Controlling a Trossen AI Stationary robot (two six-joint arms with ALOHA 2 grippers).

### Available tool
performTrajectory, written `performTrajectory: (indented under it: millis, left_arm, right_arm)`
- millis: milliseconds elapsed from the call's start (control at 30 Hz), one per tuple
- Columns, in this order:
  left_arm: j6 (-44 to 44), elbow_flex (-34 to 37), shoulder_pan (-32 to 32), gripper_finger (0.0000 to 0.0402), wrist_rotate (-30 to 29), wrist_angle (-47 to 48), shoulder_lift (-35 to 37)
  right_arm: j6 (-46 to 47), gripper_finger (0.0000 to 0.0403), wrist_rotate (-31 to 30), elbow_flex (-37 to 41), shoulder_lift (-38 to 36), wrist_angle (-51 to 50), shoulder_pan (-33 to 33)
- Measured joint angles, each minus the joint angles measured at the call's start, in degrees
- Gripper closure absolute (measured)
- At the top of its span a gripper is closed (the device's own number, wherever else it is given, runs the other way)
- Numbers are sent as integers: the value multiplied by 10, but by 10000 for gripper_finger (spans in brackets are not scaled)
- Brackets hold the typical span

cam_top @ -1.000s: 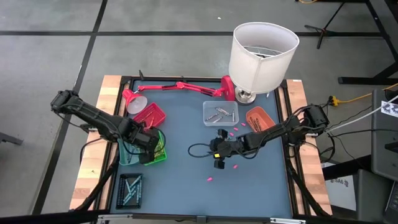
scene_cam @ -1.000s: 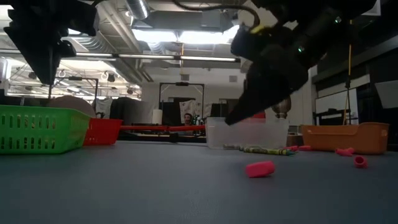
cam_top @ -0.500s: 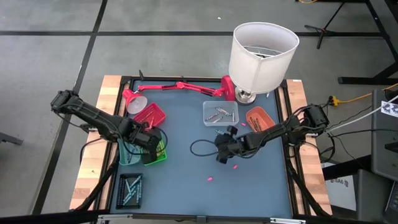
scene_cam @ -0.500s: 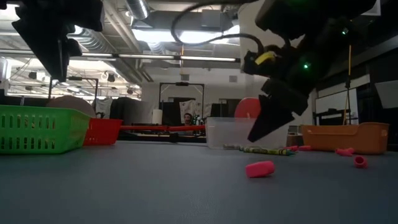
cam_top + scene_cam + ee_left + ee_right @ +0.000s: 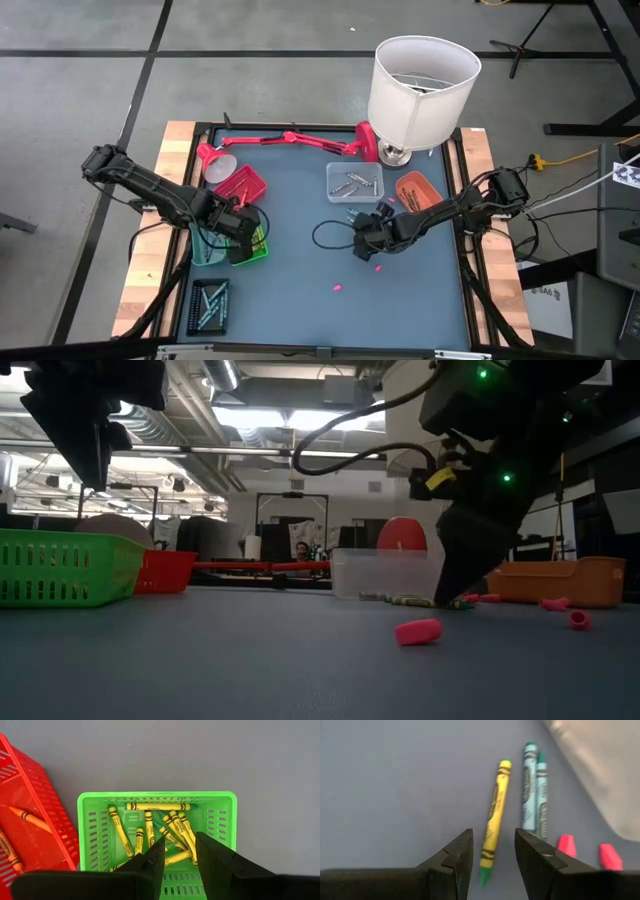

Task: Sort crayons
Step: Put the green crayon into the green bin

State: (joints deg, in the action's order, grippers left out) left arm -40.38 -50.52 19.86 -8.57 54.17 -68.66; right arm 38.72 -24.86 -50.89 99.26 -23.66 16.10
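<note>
My left gripper (image 5: 177,842) is open and empty above the green tray (image 5: 155,796), in which several yellow crayons (image 5: 150,806) lie; in the high view it is at the table's left (image 5: 240,228). My right gripper (image 5: 492,834) is open, low over the table near its middle (image 5: 366,240). Its fingers stand on either side of one end of a yellow crayon (image 5: 496,805) that lies flat on the table. Two blue crayons (image 5: 529,785) lie side by side next to it.
A red tray (image 5: 30,780) with an orange crayon (image 5: 30,819) stands beside the green one. A clear tray (image 5: 354,182), an orange tray (image 5: 417,190), a white lampshade (image 5: 423,85) and a red desk lamp (image 5: 290,140) stand at the back. Pink bits (image 5: 565,845) lie near the crayons. A black tray (image 5: 208,305) is front left.
My right gripper has gone toward the table's right and far edges, toward the clear tray, and has come down over the crayons lying on the table.
</note>
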Motion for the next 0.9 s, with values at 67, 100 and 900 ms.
performTrajectory:
  millis: [67, 100, 900]
  left_arm:
    - [0, 0, 0, 310, 0, 0, 0]
    - [0, 0, 0, 310, 0, 0, 0]
    - [0, 0, 0, 310, -7, -24, 0]
  right_arm:
    - [0, 260, 14, 0, 0, 0, 0]
    - [1, 260, 21, 0, 0, 0, 0]
    - [0, 261, 92, -1, 19, 11, -1]
